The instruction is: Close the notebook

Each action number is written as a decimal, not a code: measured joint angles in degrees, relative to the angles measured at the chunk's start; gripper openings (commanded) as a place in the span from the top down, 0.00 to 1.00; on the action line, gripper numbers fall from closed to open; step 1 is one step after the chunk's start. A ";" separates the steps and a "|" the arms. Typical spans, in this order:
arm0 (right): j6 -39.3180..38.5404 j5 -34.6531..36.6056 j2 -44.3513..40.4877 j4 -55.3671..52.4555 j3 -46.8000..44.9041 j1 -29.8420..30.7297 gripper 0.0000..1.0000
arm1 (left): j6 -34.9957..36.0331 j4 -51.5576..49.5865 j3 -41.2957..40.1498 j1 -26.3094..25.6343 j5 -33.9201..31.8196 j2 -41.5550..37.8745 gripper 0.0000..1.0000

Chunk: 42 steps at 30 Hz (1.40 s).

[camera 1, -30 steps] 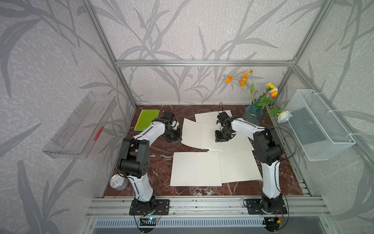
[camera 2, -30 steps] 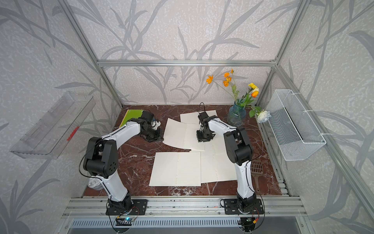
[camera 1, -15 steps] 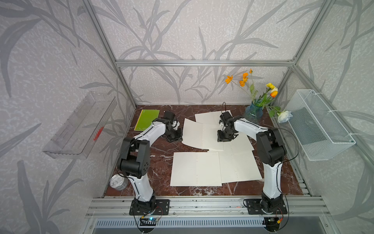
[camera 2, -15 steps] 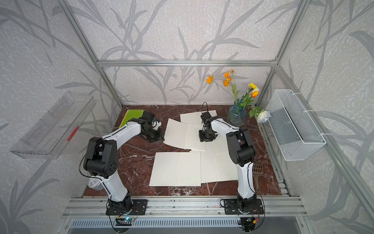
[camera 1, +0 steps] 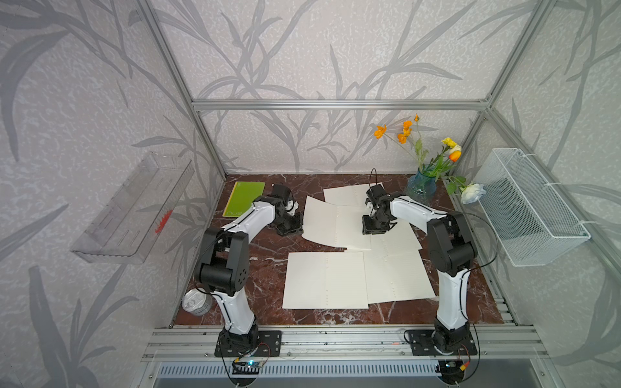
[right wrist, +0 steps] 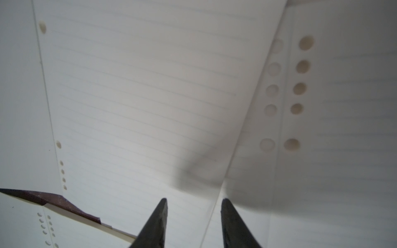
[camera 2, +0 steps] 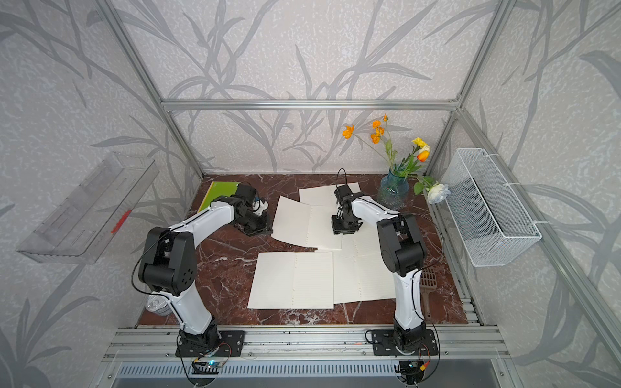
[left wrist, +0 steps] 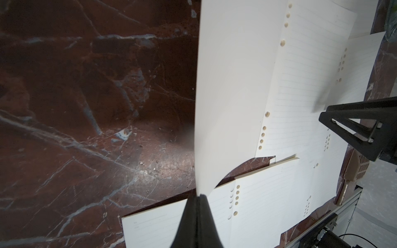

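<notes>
With my left claw (left wrist: pixel 198 196) clenched on the limp outer edge of the open cream lined-paper notebook (camera 1: pixel 336 221) mid-frame, my right claw (right wrist: pixel 193 206) hung released over the page; light, floppy stuff, best held there.

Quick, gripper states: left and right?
Left gripper: shut on the lifted page.
Right gripper: open, holding nothing, fingers over the pages.

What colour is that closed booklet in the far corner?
Bright green booklet, clearest in a top view.

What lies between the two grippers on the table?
In both top views, only the open notebook spans from the left gripper to the right gripper.
</notes>
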 measured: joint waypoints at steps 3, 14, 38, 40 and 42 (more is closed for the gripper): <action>0.00 -0.11 0.00 0.04 -0.35 -0.07 0.58 | 0.00 0.00 0.00 0.00 0.00 -0.02 1.00; -0.04 -2.75 0.02 1.03 -1.84 0.11 0.59 | -0.02 0.04 0.13 0.00 0.55 -0.02 1.00; -0.04 -4.87 2.10 1.57 0.63 4.74 0.60 | -4.24 5.18 2.38 -6.54 6.54 -3.96 1.00; 0.02 -5.14 2.16 1.53 0.87 5.03 0.60 | -5.01 6.25 2.38 -8.04 7.32 -3.82 1.00; 0.04 -5.22 2.32 1.57 1.25 5.20 0.60 | -5.86 7.58 2.38 -9.51 8.33 -3.58 1.00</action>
